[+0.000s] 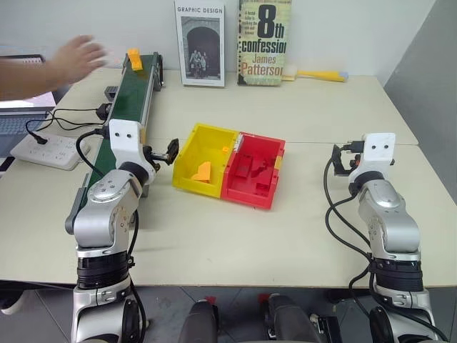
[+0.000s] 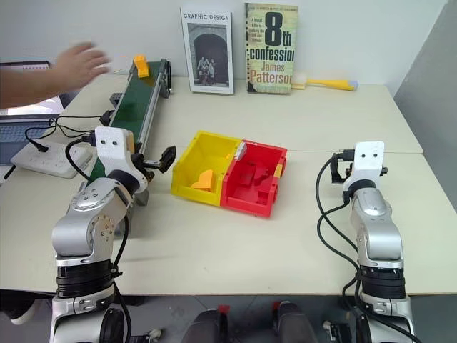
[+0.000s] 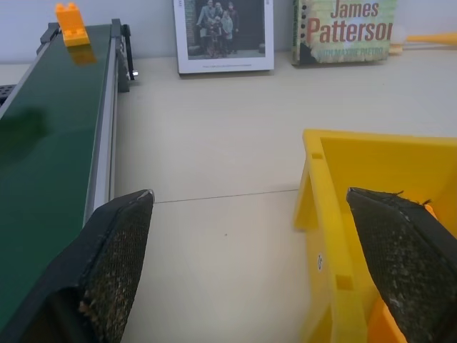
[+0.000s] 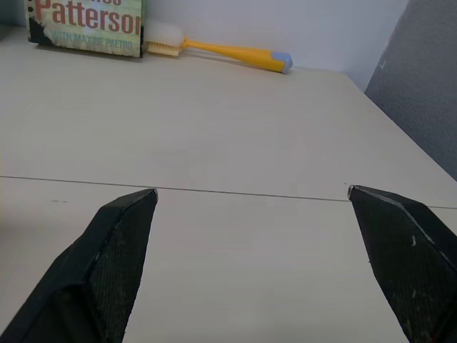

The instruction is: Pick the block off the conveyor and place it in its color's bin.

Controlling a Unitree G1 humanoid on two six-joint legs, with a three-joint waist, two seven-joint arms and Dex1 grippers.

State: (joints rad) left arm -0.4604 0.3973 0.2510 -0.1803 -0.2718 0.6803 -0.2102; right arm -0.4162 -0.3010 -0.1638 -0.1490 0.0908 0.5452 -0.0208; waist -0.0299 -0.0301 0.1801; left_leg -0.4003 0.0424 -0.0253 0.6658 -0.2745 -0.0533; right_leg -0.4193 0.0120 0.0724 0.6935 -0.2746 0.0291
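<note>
Your left gripper (image 3: 250, 264) stood with its jaws spread wide and nothing between them, hovering between the conveyor (image 1: 128, 93) and the yellow bin (image 1: 202, 161). One finger (image 3: 118, 264) lined up beside the belt's grey frame, the other over the bin's near wall.

Your right gripper (image 4: 250, 264) was likewise wide apart and empty, held over bare table (image 1: 314, 229), well off from the bins on the red side.

The block (image 1: 134, 58) sat on the conveyor at its far end, well apart from both grippers. It looked orange-yellow with studs on top.

A person's hand (image 1: 77, 58) hung blurred just beside that far end, on the side away from the bins; you could not tell if it touched anything.

The yellow bin was joined to the red bin (image 1: 255, 171), both lying near the conveyor's near half. An orange-yellow wedge piece (image 1: 202, 172) lay in the yellow one; dark red pieces (image 1: 250, 171) lay in the red one.

Beyond the bins, two books (image 1: 232, 41) stood against the wall, with a yellow-handled brush (image 4: 214, 51) beside them. A power strip (image 1: 50, 151) and laptop (image 1: 18, 118) lay past the conveyor, away from the bins.
</note>
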